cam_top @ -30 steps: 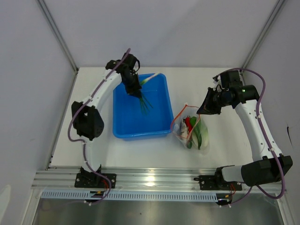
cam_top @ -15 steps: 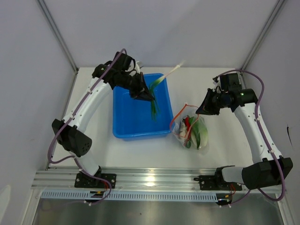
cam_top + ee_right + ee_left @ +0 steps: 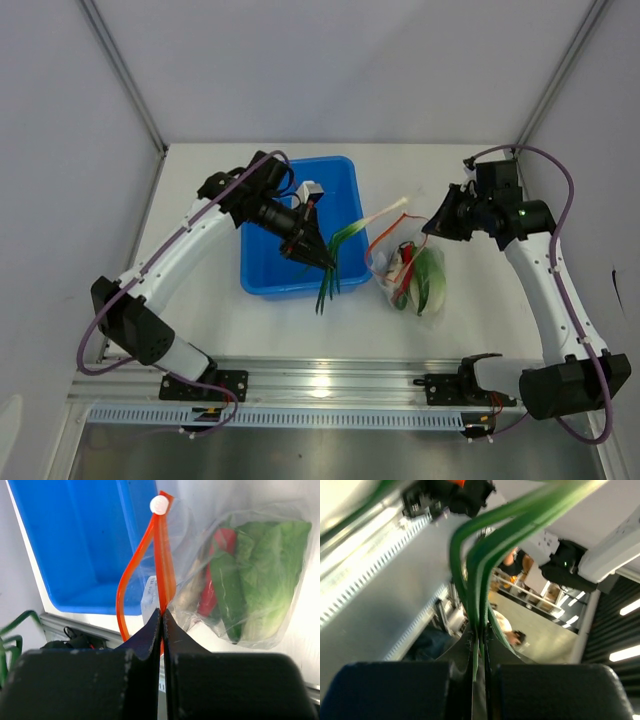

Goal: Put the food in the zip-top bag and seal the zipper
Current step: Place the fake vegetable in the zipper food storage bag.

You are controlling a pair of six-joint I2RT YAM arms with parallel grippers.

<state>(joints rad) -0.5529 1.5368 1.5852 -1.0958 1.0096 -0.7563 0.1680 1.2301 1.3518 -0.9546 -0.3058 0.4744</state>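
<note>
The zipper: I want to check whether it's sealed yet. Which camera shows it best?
Right wrist: the zipper runs close up, its strips bowed apart, the right gripper pinching it. Top external shows it only as a thin orange loop; left wrist shows none of it.

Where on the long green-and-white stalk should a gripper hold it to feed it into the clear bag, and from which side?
Probably on the stalk's green leaves, coming from the blue bin side, as the left gripper does now. That leaves the slim white end free and pointing toward the zip-top bag, whose zipper the right gripper pinches.
</note>
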